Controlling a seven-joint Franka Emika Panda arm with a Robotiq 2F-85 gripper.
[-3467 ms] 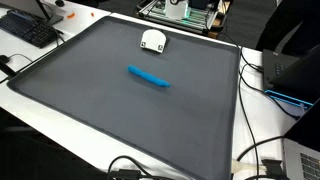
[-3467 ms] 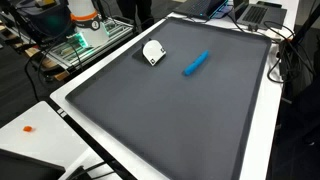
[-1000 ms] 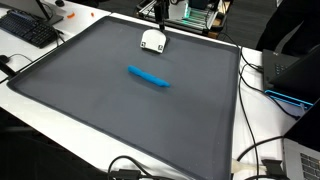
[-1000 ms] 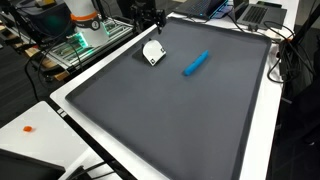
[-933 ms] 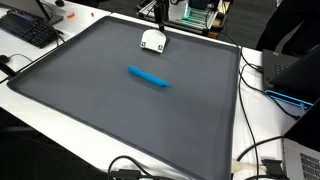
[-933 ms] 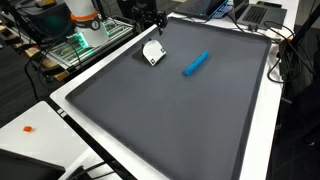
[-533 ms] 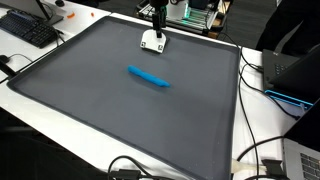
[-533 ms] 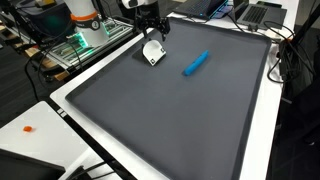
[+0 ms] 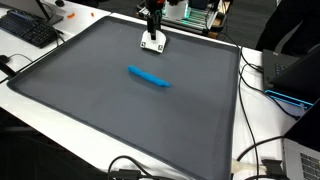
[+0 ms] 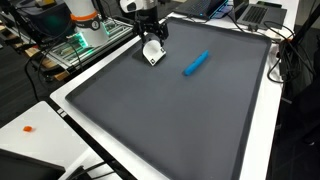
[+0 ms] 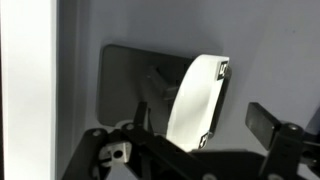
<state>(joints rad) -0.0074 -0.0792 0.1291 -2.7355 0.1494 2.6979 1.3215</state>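
A white curved object [image 9: 153, 43] lies near the far edge of the dark grey mat [image 9: 120, 110], and it also shows in the other exterior view [image 10: 153, 54]. My gripper [image 9: 153, 30] hangs just above it with the jaws open; in an exterior view the gripper [image 10: 152, 37] covers the object's top. In the wrist view the white object [image 11: 195, 100] stands between my open fingers, the gripper [image 11: 200, 122] straddling it without a visible grip. A blue pen-like stick [image 9: 148, 76] lies toward the mat's middle, apart from the gripper, and shows in both exterior views [image 10: 195, 64].
A keyboard [image 9: 30, 30] lies off the mat at one corner. A laptop [image 9: 290, 75] and cables [image 9: 262, 160] sit beside the mat's edge. A white robot base on a metal frame stands behind the white object. The mat has a white table around it [image 10: 90, 130].
The gripper has come into view and moved down over the white object. The white object and the blue stick have not moved.
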